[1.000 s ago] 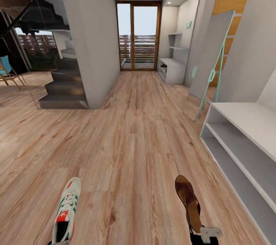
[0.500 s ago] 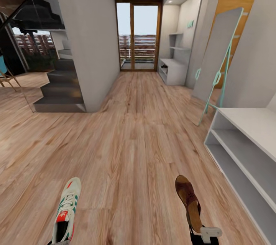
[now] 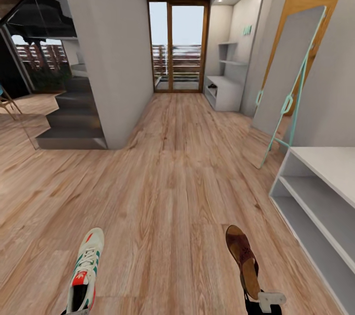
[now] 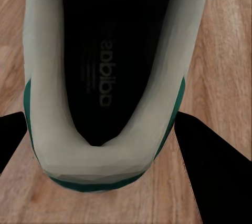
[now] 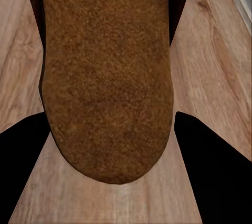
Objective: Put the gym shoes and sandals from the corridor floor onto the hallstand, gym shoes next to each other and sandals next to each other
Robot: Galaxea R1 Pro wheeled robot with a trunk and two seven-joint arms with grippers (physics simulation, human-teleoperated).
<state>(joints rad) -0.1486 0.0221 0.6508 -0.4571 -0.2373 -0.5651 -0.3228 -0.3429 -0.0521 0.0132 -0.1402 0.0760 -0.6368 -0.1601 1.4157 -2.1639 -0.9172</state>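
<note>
The left claw (image 4: 100,145) pinches a gym shoe (image 3: 85,271) at its heel; the right claw (image 5: 107,145) pinches a sandal (image 3: 242,260). The hallstand (image 3: 315,192) stands ahead-right of the right claw; approach squarely, carrying both level.

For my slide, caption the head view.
Robot carries a gym shoe and a sandal down the corridor floor beside the hallstand.

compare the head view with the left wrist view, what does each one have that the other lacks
Head view alone: the sandal, the pale grey hallstand, a leaning mirror, the stairs and the glass door. Left wrist view alone: the printed insole inside the gym shoe and a dark finger on either side of its heel. Both: that shoe and the wood-plank floor.
</note>
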